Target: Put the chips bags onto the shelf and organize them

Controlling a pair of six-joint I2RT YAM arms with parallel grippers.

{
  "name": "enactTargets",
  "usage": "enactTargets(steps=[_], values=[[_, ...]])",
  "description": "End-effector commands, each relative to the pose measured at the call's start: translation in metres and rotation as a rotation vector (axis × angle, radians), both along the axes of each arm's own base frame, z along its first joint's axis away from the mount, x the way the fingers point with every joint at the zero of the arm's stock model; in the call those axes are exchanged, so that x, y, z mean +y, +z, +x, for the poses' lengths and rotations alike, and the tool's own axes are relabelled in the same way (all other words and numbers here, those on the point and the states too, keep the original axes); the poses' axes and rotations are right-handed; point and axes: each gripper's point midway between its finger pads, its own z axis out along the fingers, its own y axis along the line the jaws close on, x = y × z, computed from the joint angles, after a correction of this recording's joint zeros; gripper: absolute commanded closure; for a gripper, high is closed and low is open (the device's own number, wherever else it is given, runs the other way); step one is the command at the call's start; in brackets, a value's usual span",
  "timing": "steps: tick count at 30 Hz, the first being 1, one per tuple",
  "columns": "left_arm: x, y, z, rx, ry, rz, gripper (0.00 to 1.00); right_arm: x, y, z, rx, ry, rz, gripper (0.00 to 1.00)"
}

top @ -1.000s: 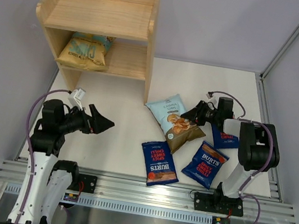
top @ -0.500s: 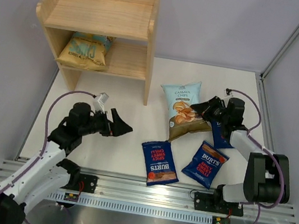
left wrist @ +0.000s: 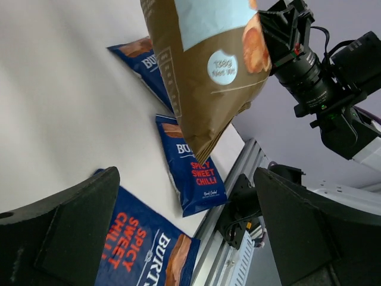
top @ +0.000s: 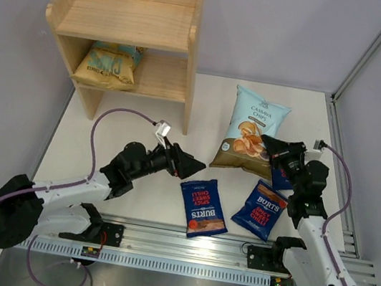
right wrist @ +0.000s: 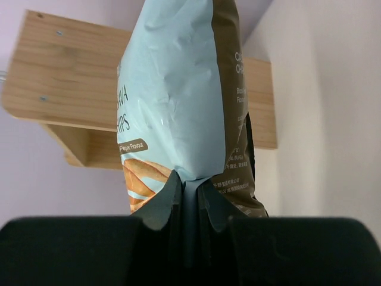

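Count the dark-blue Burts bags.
3, all on the table: first bag by the left gripper, second bag to its right, third bag partly hidden beside the right arm.

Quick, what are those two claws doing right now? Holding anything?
Left gripper: open, holding nothing.
Right gripper: shut on the light-blue Cassava Chips bag.

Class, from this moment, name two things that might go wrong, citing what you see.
1. The right gripper pinches only a thin edge of the Cassava Chips bag, so it may slip free.
2. The open left gripper sits near that lifted bag, so the arms might collide.
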Motion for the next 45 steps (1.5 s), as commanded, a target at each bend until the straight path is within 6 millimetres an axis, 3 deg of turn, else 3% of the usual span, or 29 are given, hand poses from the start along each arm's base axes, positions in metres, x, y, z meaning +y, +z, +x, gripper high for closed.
enactTargets(steps=[1, 2, 6, 7, 9, 10, 12, 17, 19, 20, 21, 24, 25, 26, 29, 31, 33, 34, 36, 37, 39, 45], values=[[-0.022, 0.064, 0.007, -0.219, 0.01, -0.164, 0.01, -0.018, 0.041, -0.011, -0.072, -0.117, 0.171, 0.94], [-0.029, 0.067, 0.003, -0.242, -0.015, -0.165, 0.01, -0.021, 0.054, -0.019, -0.108, -0.125, 0.186, 0.94], [-0.052, 0.084, 0.005, -0.281, -0.058, -0.203, 0.01, -0.018, 0.073, -0.036, -0.144, -0.095, 0.229, 0.95], [-0.058, 0.08, 0.005, -0.272, -0.078, -0.206, 0.01, -0.016, 0.08, -0.039, -0.164, -0.079, 0.23, 0.94], [-0.067, 0.103, -0.003, -0.326, -0.131, -0.277, 0.01, -0.01, 0.09, -0.045, -0.196, -0.03, 0.245, 0.95], [-0.073, 0.1, -0.006, -0.328, -0.167, -0.28, 0.01, -0.008, 0.092, -0.046, -0.198, -0.02, 0.249, 0.95], [-0.078, 0.117, -0.013, -0.375, -0.204, -0.333, 0.01, -0.006, 0.095, -0.048, -0.206, -0.005, 0.242, 0.95], [-0.094, 0.114, 0.005, -0.328, -0.176, -0.312, 0.01, 0.002, 0.106, -0.06, -0.236, 0.055, 0.26, 0.96], [-0.102, 0.118, 0.009, -0.319, -0.181, -0.307, 0.1, 0.003, 0.112, -0.065, -0.252, 0.068, 0.265, 0.96], [-0.106, 0.115, 0.01, -0.304, -0.183, -0.299, 0.18, 0.003, 0.115, -0.067, -0.266, 0.067, 0.261, 0.96], [-0.109, 0.117, 0.011, -0.302, -0.187, -0.301, 0.34, 0.002, 0.114, -0.068, -0.261, 0.063, 0.26, 0.96], [-0.113, 0.117, 0.01, -0.299, -0.204, -0.301, 0.53, 0.004, 0.122, -0.074, -0.289, 0.076, 0.241, 0.94], [-0.113, 0.119, 0.01, -0.305, -0.202, -0.301, 0.67, 0.005, 0.127, -0.076, -0.303, 0.084, 0.234, 0.92], [-0.112, 0.12, 0.009, -0.319, -0.204, -0.294, 0.73, 0.007, 0.128, -0.078, -0.312, 0.097, 0.217, 0.89], [-0.104, 0.128, -0.002, -0.373, -0.231, -0.276, 0.92, 0.011, 0.129, -0.083, -0.35, 0.12, 0.136, 0.63], [-0.094, 0.143, -0.018, -0.435, -0.274, -0.284, 0.98, 0.016, 0.127, -0.088, -0.36, 0.153, 0.08, 0.39], [-0.085, 0.141, -0.034, -0.483, -0.34, -0.266, 1.0, 0.022, 0.13, -0.095, -0.417, 0.195, -0.004, 0.25], [-0.074, 0.152, -0.037, -0.518, -0.342, -0.278, 1.0, 0.029, 0.135, -0.103, -0.443, 0.254, -0.035, 0.18], [-0.062, 0.151, -0.051, -0.544, -0.397, -0.273, 1.0, 0.033, 0.135, -0.109, -0.472, 0.288, -0.099, 0.11], [-0.05, 0.162, -0.055, -0.584, -0.397, -0.284, 1.0, 0.036, 0.14, -0.117, -0.513, 0.32, -0.146, 0.06], [-0.04, 0.158, -0.066, -0.591, -0.441, -0.266, 1.0, 0.039, 0.14, -0.124, -0.518, 0.35, -0.183, 0.01], [-0.019, 0.172, -0.101, -0.641, -0.579, -0.23, 1.0, 0.054, 0.163, -0.161, -0.653, 0.528, -0.25, 0.01]])
